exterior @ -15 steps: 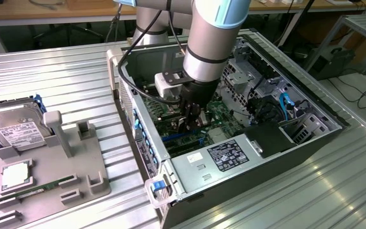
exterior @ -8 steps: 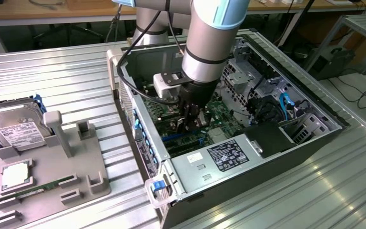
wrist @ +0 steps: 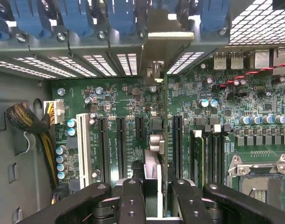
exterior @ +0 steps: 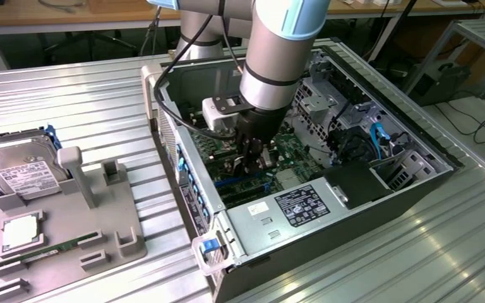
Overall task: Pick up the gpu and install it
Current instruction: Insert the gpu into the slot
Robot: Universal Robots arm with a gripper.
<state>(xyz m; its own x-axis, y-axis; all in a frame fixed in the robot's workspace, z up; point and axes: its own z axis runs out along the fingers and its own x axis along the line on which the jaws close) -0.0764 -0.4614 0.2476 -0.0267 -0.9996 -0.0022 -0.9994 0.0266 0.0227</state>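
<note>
My gripper (exterior: 251,165) is down inside the open computer case (exterior: 444,158), just above the green motherboard (exterior: 289,148). Its two black fingers (wrist: 133,200) are shut on the gpu (wrist: 154,170). In the wrist view I see this thin dark card edge-on, with a pale ribbed part between the fingers. The card stands upright over the motherboard (wrist: 119,98), among the long black expansion slots (wrist: 103,144). Its pale metal bracket (wrist: 177,35) reaches the rear slot openings of the case. I cannot tell whether the card's edge sits in a slot.
A grey fixture tray (exterior: 99,246) on the exterior view's left holds a silver hard drive (exterior: 23,167), a square processor (exterior: 22,230) and a green memory stick (exterior: 57,247). Inside the case are a power supply (exterior: 302,205), blue slot clips (wrist: 77,18), a cable bundle (wrist: 25,119) and a processor socket (wrist: 259,172).
</note>
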